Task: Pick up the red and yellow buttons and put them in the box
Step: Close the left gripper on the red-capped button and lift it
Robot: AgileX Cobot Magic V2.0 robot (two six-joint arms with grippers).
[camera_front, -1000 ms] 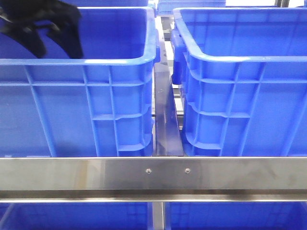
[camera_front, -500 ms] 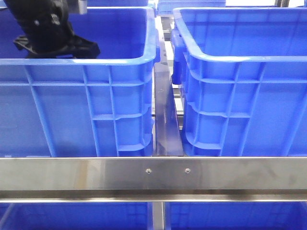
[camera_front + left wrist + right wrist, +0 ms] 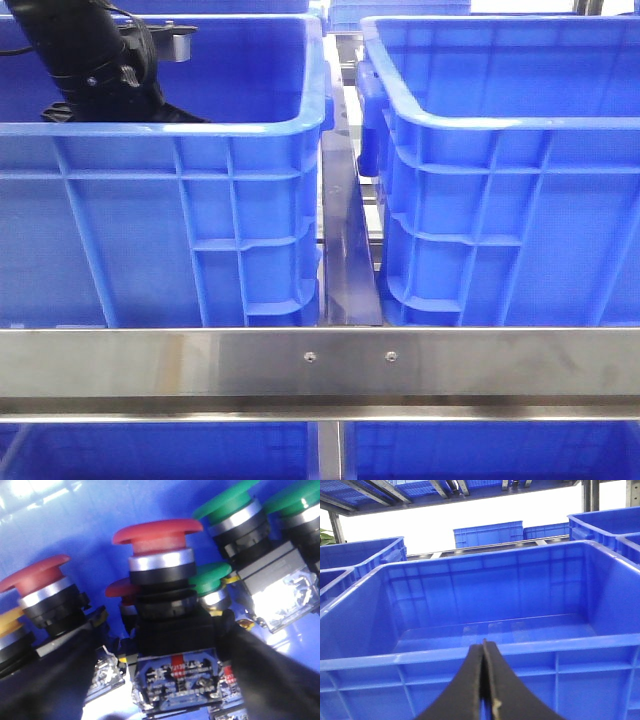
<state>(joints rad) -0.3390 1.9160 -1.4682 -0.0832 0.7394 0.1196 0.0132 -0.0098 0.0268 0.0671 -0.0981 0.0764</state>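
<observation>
My left gripper [image 3: 162, 635] is open down inside the left blue crate [image 3: 160, 130], its dark fingers [image 3: 55, 680] on either side of the black body of a red mushroom-capped button [image 3: 157, 532]. The right-hand finger touches the body; a gap shows at the other. Another red button [image 3: 35, 575] and the edge of a yellow button [image 3: 10, 622] lie beside it. In the front view only the left arm [image 3: 95, 60] shows above the rim. My right gripper [image 3: 483, 652] is shut and empty, before the empty blue box [image 3: 490, 605], which is the right crate in the front view [image 3: 500, 120].
Green buttons [image 3: 227, 500] with clear contact blocks [image 3: 280, 595] lie in the left crate. A steel rail [image 3: 320, 360] runs across the front, with a dark divider [image 3: 345, 240] between the two crates. More blue crates stand behind [image 3: 487, 534].
My left arm has swung and dropped deeper into the left crate, its gripper now hidden below the rim in the front view.
</observation>
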